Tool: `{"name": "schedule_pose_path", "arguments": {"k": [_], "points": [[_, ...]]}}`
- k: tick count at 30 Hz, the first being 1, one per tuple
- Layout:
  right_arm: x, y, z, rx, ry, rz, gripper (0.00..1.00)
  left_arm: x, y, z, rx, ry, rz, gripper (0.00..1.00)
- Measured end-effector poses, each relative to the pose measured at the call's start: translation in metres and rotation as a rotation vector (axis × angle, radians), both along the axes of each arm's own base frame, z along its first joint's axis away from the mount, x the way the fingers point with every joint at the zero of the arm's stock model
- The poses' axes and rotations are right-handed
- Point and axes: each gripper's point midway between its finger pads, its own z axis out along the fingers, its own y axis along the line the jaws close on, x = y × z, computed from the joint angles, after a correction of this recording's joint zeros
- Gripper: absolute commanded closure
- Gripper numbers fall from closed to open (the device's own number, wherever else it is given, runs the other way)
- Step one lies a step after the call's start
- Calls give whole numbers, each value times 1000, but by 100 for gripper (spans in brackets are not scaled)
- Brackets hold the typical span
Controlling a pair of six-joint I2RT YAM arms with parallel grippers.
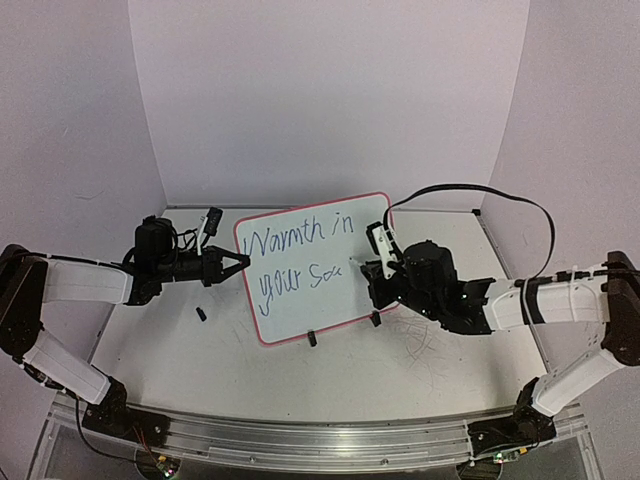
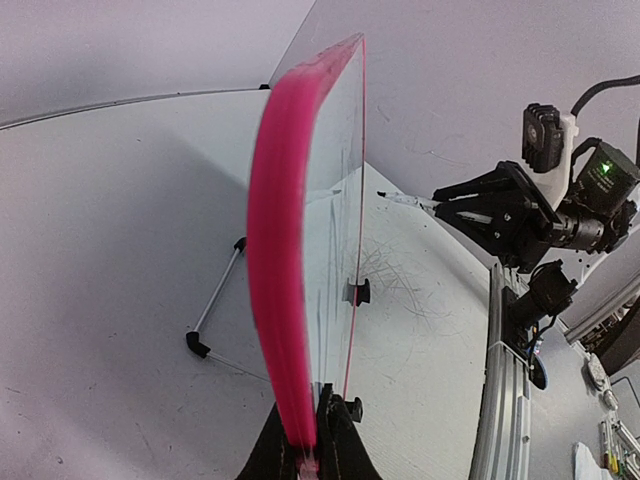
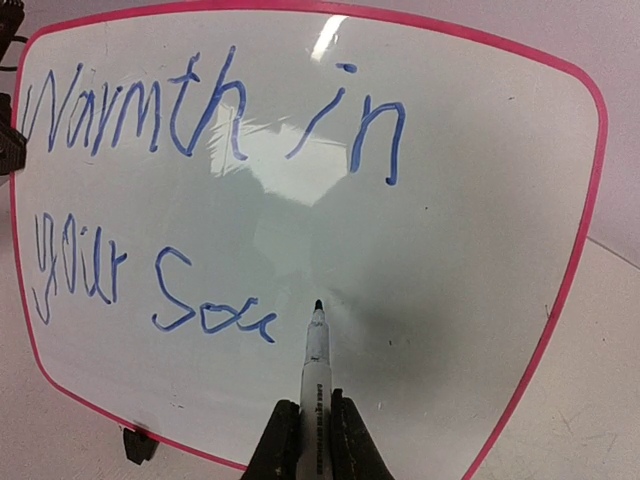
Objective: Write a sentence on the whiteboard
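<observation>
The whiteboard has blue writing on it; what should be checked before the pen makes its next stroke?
1. Is the whiteboard steadied? The left tool clamps its pink edge: ok.
2. Is the marker gripped? The right tool is shut on it: ok.
3. Is the marker aimed just after the last word of the sentence? Ok.
4. Is the marker touching the whiteboard? Cannot tell.
5. Is there bare whiteboard to the right for more letters? Ok.
</observation>
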Motion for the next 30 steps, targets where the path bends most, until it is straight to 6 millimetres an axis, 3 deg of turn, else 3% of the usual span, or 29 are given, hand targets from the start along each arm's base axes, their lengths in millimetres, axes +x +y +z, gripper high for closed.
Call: {"name": "schedule_pose_path", "arguments": {"k": [7, 30], "points": [[8, 14, 3, 14, 1, 21, 100, 0, 0, 0, 0, 0, 0, 100], [15, 13, -5, 7, 11, -22, 100, 0, 0, 0, 0, 0, 1, 100]]}}
